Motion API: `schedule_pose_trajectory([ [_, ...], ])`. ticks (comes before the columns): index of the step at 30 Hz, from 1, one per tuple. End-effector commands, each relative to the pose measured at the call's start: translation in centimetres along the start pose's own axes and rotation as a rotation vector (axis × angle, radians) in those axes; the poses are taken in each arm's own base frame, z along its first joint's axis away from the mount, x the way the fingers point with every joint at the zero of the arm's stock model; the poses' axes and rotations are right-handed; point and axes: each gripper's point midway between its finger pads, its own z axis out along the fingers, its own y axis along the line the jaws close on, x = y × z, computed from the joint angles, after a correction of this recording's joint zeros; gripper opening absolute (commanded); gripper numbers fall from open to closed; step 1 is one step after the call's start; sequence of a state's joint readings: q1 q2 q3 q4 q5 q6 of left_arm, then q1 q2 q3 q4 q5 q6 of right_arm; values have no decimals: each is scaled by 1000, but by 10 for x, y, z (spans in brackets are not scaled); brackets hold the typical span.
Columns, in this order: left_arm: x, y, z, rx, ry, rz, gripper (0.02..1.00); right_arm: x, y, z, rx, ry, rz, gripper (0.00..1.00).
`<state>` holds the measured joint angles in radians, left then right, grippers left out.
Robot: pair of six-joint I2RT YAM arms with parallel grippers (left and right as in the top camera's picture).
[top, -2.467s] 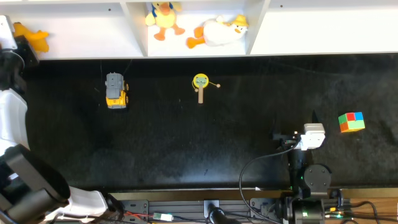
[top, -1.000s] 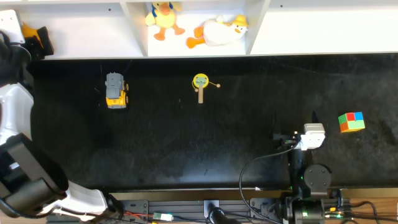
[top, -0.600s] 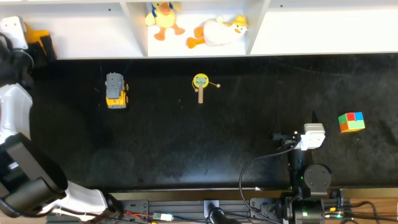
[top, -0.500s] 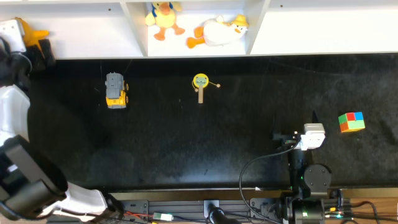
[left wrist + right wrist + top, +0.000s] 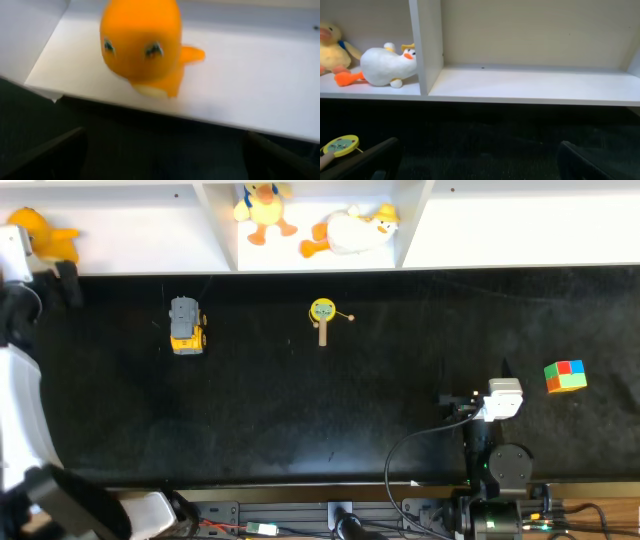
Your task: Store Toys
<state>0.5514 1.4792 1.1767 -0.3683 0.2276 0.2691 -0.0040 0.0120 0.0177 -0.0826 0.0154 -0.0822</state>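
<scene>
Three plush toys: orange creature (image 5: 38,230), yellow duck (image 5: 262,205), white duck (image 5: 350,230); one toy truck (image 5: 186,326), one rattle (image 5: 323,314), one cube (image 5: 565,376).

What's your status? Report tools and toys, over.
Left tool open, clear of orange toy sitting on left shelf. Right tool open, empty. Truck, rattle, cube on table, unstored. Nothing blocking.

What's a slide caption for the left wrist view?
Open left gripper facing the orange plush toy sitting on the white shelf.
</scene>
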Motion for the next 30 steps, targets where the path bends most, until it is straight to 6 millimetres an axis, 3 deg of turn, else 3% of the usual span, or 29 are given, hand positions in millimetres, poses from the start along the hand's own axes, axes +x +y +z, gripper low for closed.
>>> schedule_pose_trajectory([
  [1, 24, -11, -21, 7, 8, -23, 998, 3, 0, 0, 0, 0, 4, 996],
  [10, 91, -37, -40, 37, 104, -150, 998, 3, 0, 0, 0, 0, 4, 996],
  [13, 107, -55, -42, 72, 138, -136, 998, 3, 0, 0, 0, 0, 4, 996],
  [20, 125, -112, -45, 158, 246, -66, 998, 3, 0, 0, 0, 0, 4, 996],
  [30, 142, -163, -46, 260, 331, -13, 996, 3, 0, 0, 0, 0, 4, 993],
])
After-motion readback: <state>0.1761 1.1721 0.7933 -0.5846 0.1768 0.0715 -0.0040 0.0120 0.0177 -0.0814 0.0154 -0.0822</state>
